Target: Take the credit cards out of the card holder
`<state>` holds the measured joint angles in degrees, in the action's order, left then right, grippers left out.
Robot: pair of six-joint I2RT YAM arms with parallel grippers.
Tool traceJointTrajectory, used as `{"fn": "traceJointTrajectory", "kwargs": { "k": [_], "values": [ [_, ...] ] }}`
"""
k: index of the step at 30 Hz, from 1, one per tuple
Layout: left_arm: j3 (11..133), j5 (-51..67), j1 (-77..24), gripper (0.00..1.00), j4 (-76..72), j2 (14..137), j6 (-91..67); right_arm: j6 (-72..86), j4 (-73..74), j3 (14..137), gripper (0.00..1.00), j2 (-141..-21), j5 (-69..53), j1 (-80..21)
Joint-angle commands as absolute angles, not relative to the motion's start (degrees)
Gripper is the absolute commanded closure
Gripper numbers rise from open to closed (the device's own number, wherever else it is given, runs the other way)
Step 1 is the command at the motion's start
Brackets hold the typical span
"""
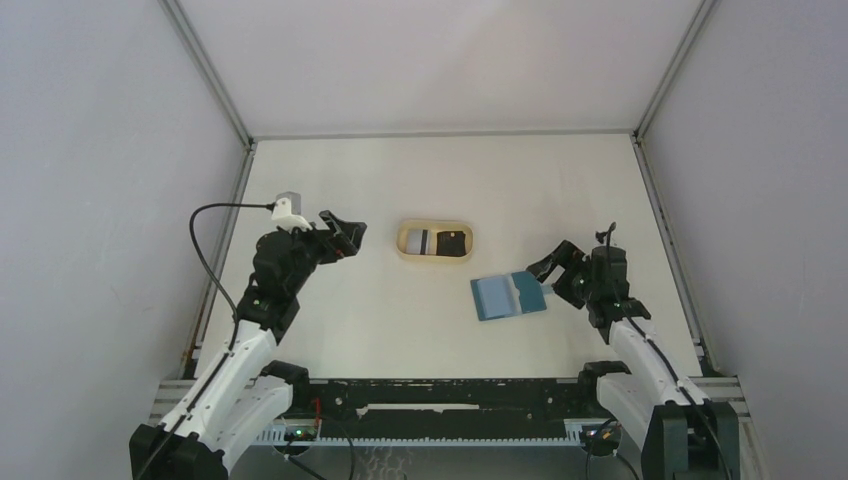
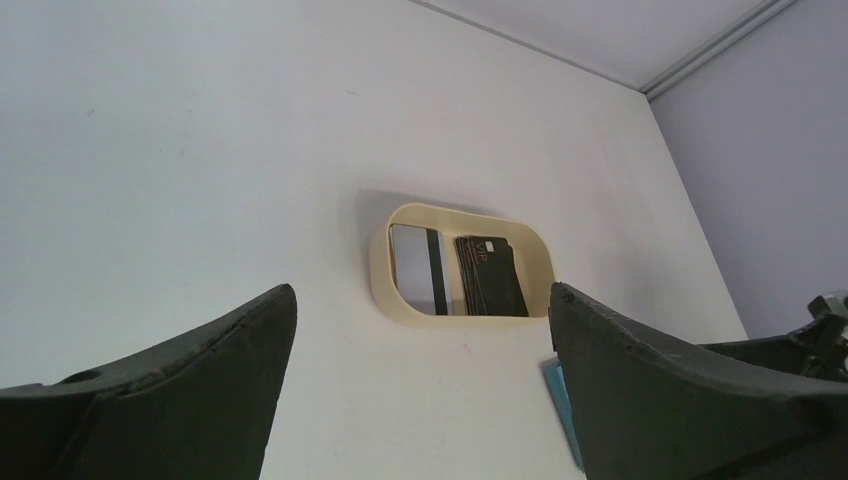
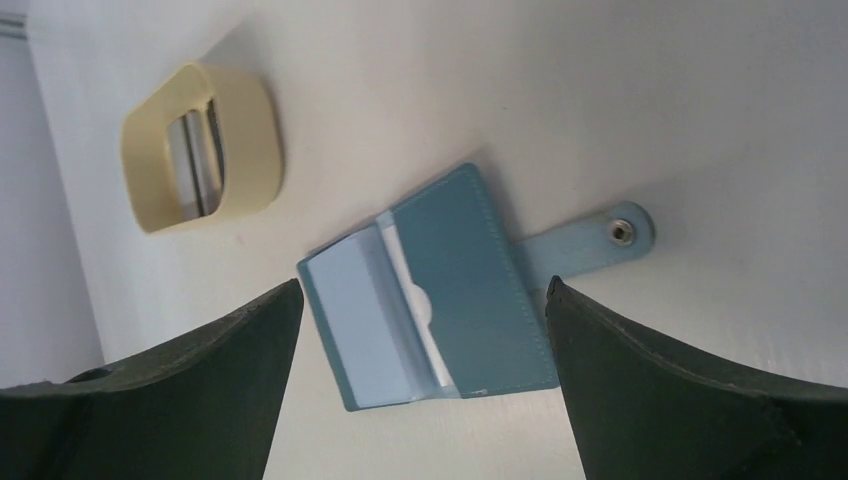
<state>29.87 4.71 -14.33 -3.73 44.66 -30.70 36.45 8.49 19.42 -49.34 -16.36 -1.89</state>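
Observation:
The teal-blue card holder [image 1: 510, 296] lies open on the table, with lighter blue inner pockets and its snap tab [image 3: 625, 232] stretched to the right. In the right wrist view the card holder [image 3: 480, 270] has a thin white strip [image 3: 412, 300] showing in its pocket. A white card [image 2: 410, 268] with a dark stripe and a black card [image 2: 492, 275] lie in the tan oval tray [image 1: 435, 226]. My right gripper [image 1: 548, 272] is open and empty, just right of the card holder. My left gripper [image 1: 342, 235] is open and empty, left of the tray.
The tan tray's rim also shows in the left wrist view [image 2: 380, 272] and in the right wrist view [image 3: 250, 140]. White walls with metal rails close in the table on the left, right and back. The arm bases sit at the near edge.

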Motion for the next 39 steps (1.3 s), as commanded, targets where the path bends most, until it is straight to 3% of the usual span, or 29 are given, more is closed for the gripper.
{"fn": "traceJointTrajectory", "kwargs": {
  "k": [1, 15, 27, 39],
  "values": [
    [29.42, 6.46, -13.89, 0.0, -6.36, 44.91, -32.04, 40.22, 8.97, 19.68, 0.0, -53.74, -13.02, -0.5],
    [29.83, 6.9, -13.89, 0.0, -5.26, 44.1, -31.9, 54.29, 6.84, 21.97, 0.0, -66.71, -17.58, 0.14],
    [29.7, 6.85, -13.8, 0.0, -4.04, 43.48, -31.9, 63.04, -1.56, 22.4, 0.0, -75.19, -16.9, -16.83],
    [32.01, 3.45, -13.73, 0.0, -2.15, 43.19, -31.73, 45.59, 14.16, 36.6, 0.0, -59.95, -13.74, -17.44]
  ]
}}
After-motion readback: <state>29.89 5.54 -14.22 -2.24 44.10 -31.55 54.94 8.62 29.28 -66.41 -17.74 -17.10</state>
